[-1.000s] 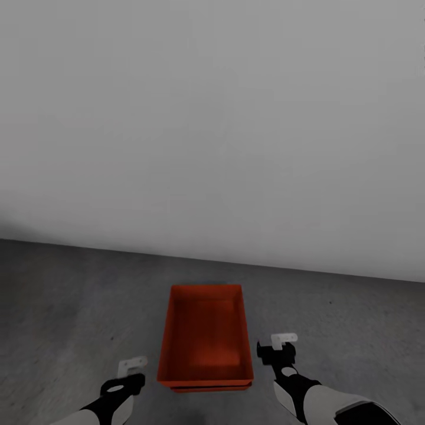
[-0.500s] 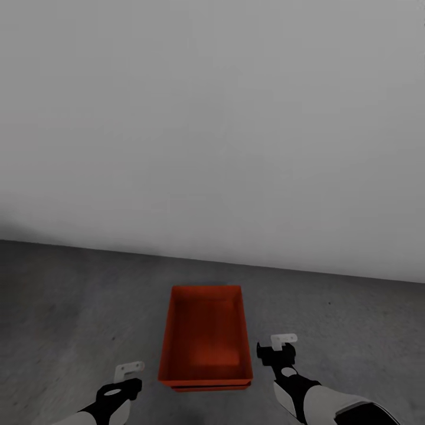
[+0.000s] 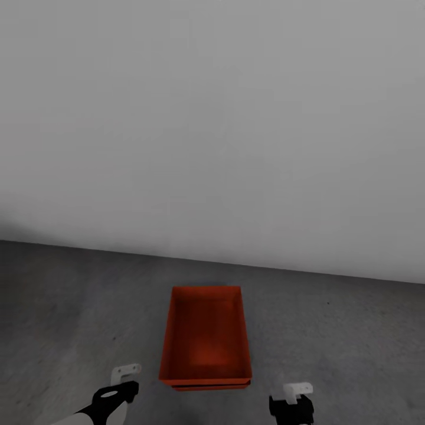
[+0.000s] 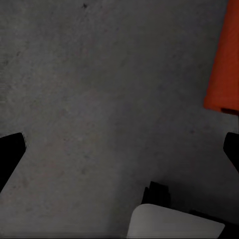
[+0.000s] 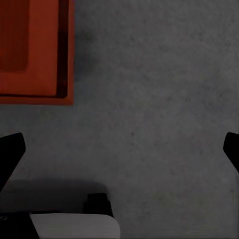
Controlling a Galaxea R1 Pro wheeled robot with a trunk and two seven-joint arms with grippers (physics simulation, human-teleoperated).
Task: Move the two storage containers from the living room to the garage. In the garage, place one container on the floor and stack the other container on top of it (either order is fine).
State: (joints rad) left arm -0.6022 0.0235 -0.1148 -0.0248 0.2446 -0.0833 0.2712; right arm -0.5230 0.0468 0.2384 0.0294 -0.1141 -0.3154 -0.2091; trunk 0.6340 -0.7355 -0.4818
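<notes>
Garage: pale grey wall (image 3: 212, 118) behind, dark concrete floor (image 3: 71, 307) in front. Two orange-red containers (image 3: 205, 333) sit stacked on the floor, centre, near the wall; the lower one's edge peeks out at the near end. Left gripper (image 3: 121, 383) and right gripper (image 3: 293, 401) flank the stack, both spread wide, holding nothing, apart from it.

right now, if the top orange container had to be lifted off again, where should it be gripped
Probably by its two long side walls, one gripper from each side. The top container sits nested on the lower container, open upward, long axis pointing away from the robot, with the left gripper and right gripper flanking it over the concrete floor.
</notes>
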